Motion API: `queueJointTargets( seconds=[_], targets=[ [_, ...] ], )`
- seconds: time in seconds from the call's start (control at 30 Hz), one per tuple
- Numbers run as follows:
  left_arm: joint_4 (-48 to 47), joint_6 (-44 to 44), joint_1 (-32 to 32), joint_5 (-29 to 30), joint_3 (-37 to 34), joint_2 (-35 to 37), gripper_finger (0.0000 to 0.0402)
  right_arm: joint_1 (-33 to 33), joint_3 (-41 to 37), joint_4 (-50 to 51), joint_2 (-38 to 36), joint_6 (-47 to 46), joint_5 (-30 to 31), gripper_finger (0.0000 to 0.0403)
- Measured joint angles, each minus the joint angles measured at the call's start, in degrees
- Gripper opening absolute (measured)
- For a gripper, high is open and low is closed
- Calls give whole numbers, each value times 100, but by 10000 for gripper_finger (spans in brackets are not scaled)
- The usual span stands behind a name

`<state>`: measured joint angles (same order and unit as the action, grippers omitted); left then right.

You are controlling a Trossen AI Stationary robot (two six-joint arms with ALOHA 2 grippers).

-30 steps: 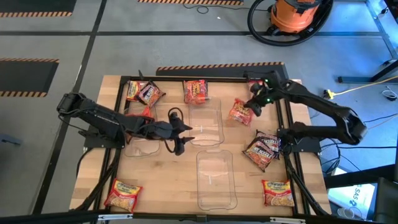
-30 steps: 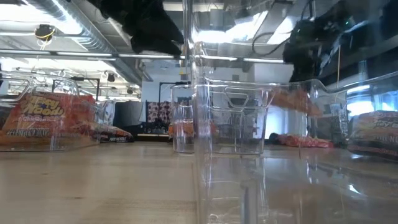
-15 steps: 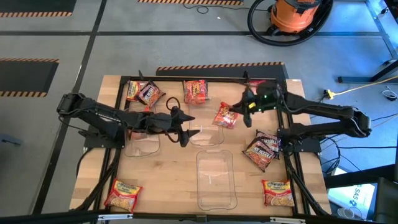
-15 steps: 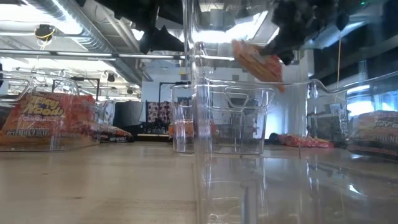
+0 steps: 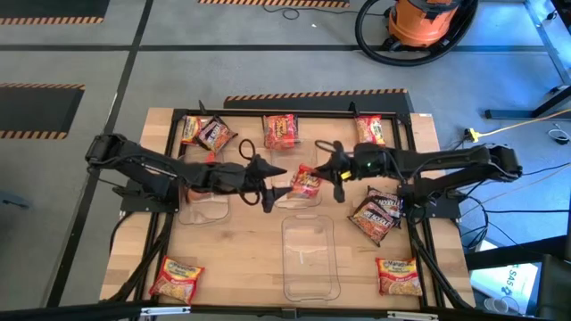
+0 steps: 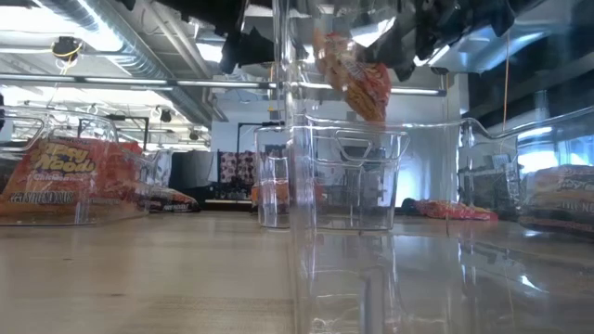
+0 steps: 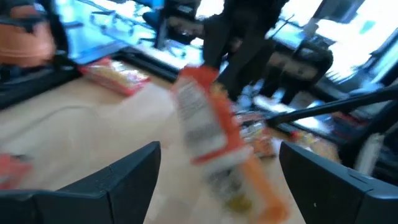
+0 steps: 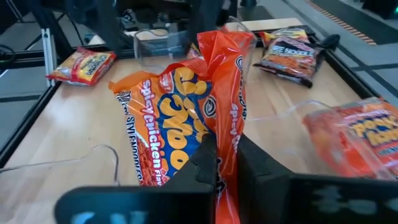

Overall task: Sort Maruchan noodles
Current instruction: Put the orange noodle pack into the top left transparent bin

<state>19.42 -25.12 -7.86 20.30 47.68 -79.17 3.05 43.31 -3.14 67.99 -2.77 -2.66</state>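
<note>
**Operator:** Right, my right gripper [image 8: 225, 163] has its jaws clamped on one edge of an orange-red crinkly plastic noodle packet [image 5: 306, 181], which hangs in the air over the far clear plastic bin [image 5: 295, 169] at mid-table.

**Spotter:** And your left?

**Operator:** My left gripper [image 5: 270, 185] has its jaws spread wide, empty, just beside the packet and facing it across the bin.

**Spotter:** What worries you?

**Operator:** Only a corner is pinched, so I think the slick wrapper could slide out or swing as I move. The two grippers are also close together; a careless sweep might knock them into each other or catch the bin's rim.

**Spotter:** The rest?

**Operator:** Other packets lie scattered around the wooden table [image 5: 250, 267], including a dark brown one [image 5: 376, 217] near my right arm's base.
</note>
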Motion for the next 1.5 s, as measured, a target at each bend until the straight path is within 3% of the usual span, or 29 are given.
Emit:
queueJointTargets(
  seconds=[0.2,0.53,0.63,0.87,1.07,1.2,1.37,1.5],
  targets=[
    [231,-510,10,-197,0,-437,321,-251,0,-300,303,6,363,9],
    [290,-799,210,-449,0,-672,315,-271,2,-688,330,-3,255,9],
    [276,-797,245,-582,0,-672,279,-273,2,-774,354,2,198,9],
    [416,-543,251,-816,-9,-672,142,-273,2,-1139,388,-21,148,10],
    [480,-335,249,-926,-9,-654,140,-266,-2,-1313,327,-239,-62,17],
    [418,-164,219,-1137,-2,-628,140,-190,252,-338,-24,-538,-463,67],
    [389,178,69,-1202,4,-497,140,-196,691,1761,-665,-492,-844,170],
    [465,606,-107,-1203,-12,-428,140,-197,415,2521,-1168,-605,-1003,246]
  ],
)
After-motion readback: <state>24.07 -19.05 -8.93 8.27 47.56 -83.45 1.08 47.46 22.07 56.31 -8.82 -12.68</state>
